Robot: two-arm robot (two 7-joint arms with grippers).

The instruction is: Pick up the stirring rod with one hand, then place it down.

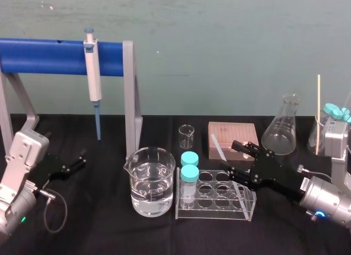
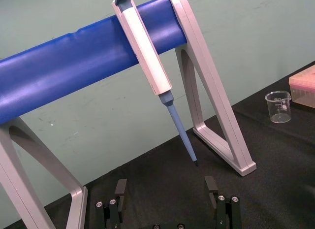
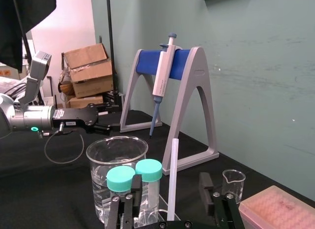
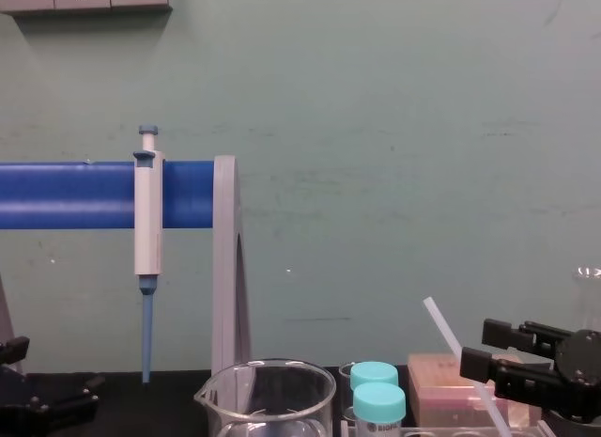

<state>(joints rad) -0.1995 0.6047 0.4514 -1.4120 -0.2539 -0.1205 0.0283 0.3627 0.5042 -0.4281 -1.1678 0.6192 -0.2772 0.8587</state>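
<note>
Now, containers first: the large beaker (image 1: 152,181) is about half full of clear water, and at its 3 o'clock sits the clear tube rack (image 1: 241,203) with two teal-capped tubes (image 1: 190,166) standing at its 9 o'clock end. One small beaker (image 1: 186,136), empty, stands at the rack's 11 o'clock. One pink tip box (image 1: 233,135) is at the rack's 12 o'clock, and one conical flask (image 1: 281,127) is at the box's 3 o'clock. The stirring rod (image 3: 172,175), just the one, stands tilted over the rack with its top leaning toward 11 o'clock. Its lower end is hidden. The right gripper (image 3: 170,179) has its jaws spread wide with the rod between them, neither finger touching it. The left gripper (image 2: 166,189) sits at the table's 9 o'clock edge, jaws apart on nothing, below the one pipette (image 2: 145,47) hanging on the blue stand (image 2: 74,61).
</note>
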